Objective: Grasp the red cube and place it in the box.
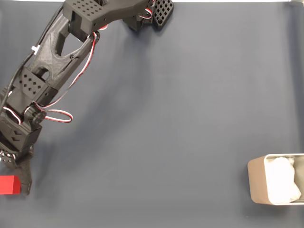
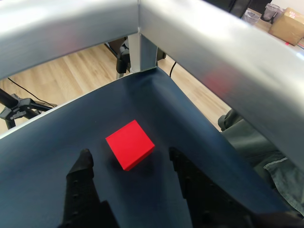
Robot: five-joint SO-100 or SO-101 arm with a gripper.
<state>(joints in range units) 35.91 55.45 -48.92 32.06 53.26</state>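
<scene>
With the pincer (image 2: 130, 159) spread wide and the red cube (image 2: 129, 144) just ahead between its fingertips, it should be eased forward before being closed squarely.

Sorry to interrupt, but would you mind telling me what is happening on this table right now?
A black robot arm has its gripper open around a small bright red cube on the dark blue table mat. The fingers flank the cube without gripping it. The beige box with white lining sits far across the mat at the right edge of the fixed view.

One red cube (image 2: 129, 144), one box (image 1: 256, 185), one arm (image 1: 57, 57) with two fingers (image 2: 83, 183).
</scene>
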